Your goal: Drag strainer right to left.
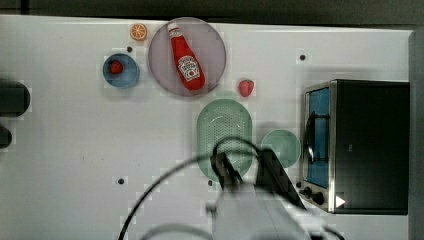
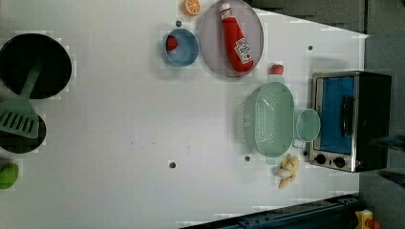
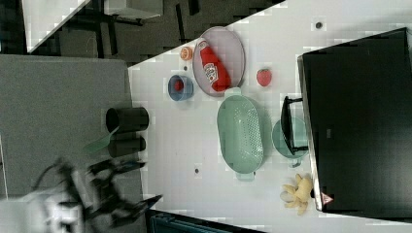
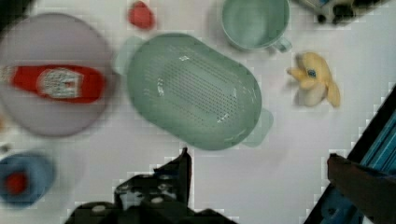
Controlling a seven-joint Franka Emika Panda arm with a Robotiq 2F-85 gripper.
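Observation:
The strainer (image 1: 224, 129), a pale mint-green oval colander with rows of holes, lies on the white table (image 1: 75, 150) in the top view's right half; it also appears as the strainer (image 2: 270, 119), (image 3: 240, 133), (image 4: 194, 91). A round mint-green mug (image 1: 281, 147) stands beside it, toward the oven. My gripper (image 1: 247, 170) hangs well above the table over the strainer's near end. In the wrist view the gripper (image 4: 258, 156) is open, its fingers (image 4: 184, 165) wide apart with nothing between them, and the strainer lies beyond the tips.
A toaster oven (image 1: 367, 145) stands past the mug at the top view's right. Behind the strainer are a strawberry (image 1: 246, 88), a plate (image 1: 210, 40) with a ketchup bottle (image 1: 186, 57), a blue bowl (image 1: 121, 70) and an orange slice (image 1: 138, 31). A banana (image 2: 288, 171) lies near the oven. Black containers (image 2: 33, 64) stand far left.

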